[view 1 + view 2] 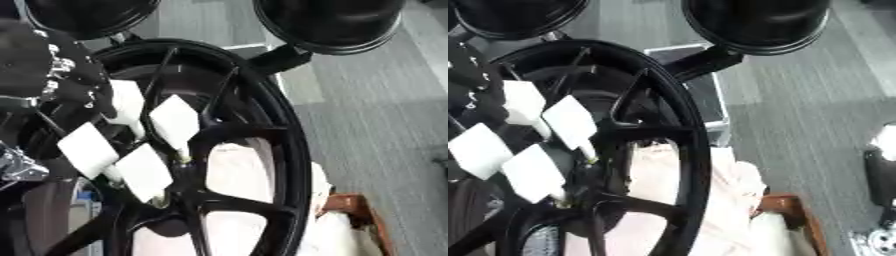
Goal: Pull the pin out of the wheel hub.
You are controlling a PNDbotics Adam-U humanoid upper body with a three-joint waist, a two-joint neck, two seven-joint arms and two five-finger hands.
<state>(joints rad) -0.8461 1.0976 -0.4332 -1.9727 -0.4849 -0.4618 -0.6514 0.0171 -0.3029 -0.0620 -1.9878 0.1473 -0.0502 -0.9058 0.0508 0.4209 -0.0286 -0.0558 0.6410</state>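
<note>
Both head views look steeply down from close above a black wheel that fills most of each picture, with grey floor to the right. They share the rim, spokes and white tags; the right eye view reaches farther right.

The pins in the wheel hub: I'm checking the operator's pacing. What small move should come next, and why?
Probably draw the left hand back from the wheel hub along the pin's axis. The hand sits at the uppermost white-tagged pin, and all four tagged pins seem seated. Whether the fingers have closed on it is hidden.
</note>
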